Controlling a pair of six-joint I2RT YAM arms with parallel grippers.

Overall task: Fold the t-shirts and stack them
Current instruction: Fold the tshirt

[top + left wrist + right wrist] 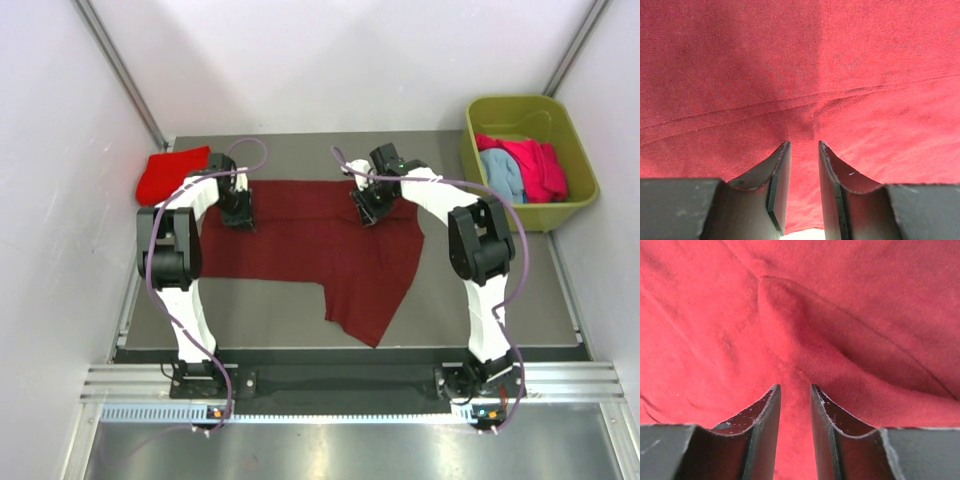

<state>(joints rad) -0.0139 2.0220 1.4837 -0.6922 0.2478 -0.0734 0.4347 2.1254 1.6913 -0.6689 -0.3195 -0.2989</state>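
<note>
A dark maroon t-shirt lies spread on the table, one corner hanging toward the near edge. Both grippers hover just above it near its far edge. My left gripper sits near the far left corner and my right gripper near the far middle. In the left wrist view the gripper stands nearly closed, the maroon cloth filling the narrow gap. In the right wrist view the gripper stands parted over the cloth beside a raised fold. A folded bright red t-shirt lies at the far left.
An olive-green tub stands at the far right, holding a pink shirt and a light blue shirt. White walls close in the table on the left, back and right. A metal rail runs along the near edge.
</note>
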